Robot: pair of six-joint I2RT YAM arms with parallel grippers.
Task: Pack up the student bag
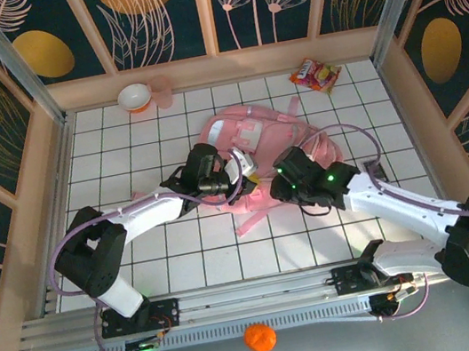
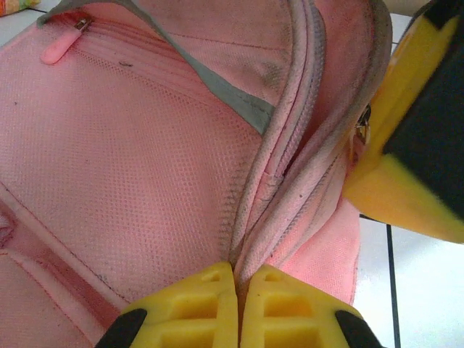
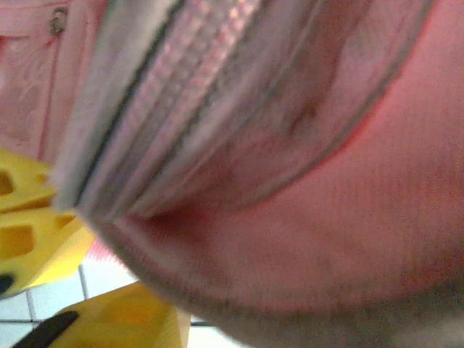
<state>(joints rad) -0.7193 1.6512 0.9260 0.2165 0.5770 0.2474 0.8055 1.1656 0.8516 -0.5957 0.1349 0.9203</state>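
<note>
A white gridded desk (image 1: 213, 260) is carrying the student bag (image 1: 254, 132) at the left claw (image 1: 236, 172) and right claw (image 1: 277, 184), a bowl (image 1: 133, 96) sitting well beyond the left claw, a snack packet (image 1: 316, 74) lying beyond the right.

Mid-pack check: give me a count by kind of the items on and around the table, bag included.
Pink backpack: 1
Bowl: 1
Snack packet: 1
Orange ball: 1
Pale pink item beside the bowl, kind unclear: 1
Total: 5
</note>
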